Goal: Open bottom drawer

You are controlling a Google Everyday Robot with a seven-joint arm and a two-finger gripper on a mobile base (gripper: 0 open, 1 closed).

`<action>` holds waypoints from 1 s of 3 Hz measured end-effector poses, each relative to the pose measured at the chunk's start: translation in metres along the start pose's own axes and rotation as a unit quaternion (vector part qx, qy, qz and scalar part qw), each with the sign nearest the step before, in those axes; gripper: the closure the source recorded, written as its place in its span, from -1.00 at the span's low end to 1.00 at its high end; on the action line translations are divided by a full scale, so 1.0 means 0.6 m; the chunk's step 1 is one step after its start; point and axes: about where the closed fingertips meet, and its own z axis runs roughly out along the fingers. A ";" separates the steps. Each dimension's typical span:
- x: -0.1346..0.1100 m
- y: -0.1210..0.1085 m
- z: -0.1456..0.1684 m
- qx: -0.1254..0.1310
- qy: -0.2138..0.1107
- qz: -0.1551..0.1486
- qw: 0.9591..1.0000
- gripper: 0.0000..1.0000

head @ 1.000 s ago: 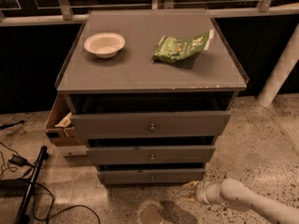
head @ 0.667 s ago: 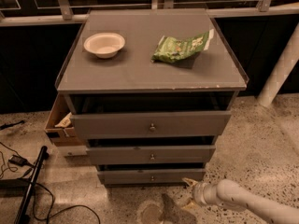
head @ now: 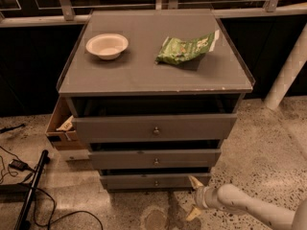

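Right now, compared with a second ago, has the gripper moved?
Yes, slightly: the gripper, open, has edged left, in from the right end of the bottom drawer toward its middle.

White bowl (head: 107, 45), green snack packet (head: 186, 48)

Low at the right, the gripper (head: 194, 198) is showing two pale yellowish fingers (head: 195, 181), spread apart, on a smooth white arm (head: 249, 206).

The end effector (head: 193, 198) now sits slightly further left than a second ago, low before the right end of the bottom drawer (head: 129, 181). Its fingers (head: 195, 181) are spread wider, and the upper one now overlaps the drawer front's lower edge; whether they touch is unclear.
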 end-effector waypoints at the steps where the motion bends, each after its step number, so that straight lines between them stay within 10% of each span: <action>1: 0.000 -0.012 0.030 -0.004 0.001 -0.005 1.000 -1.00; 3: 0.005 -0.054 0.095 -0.016 0.015 -0.005 1.000 -1.00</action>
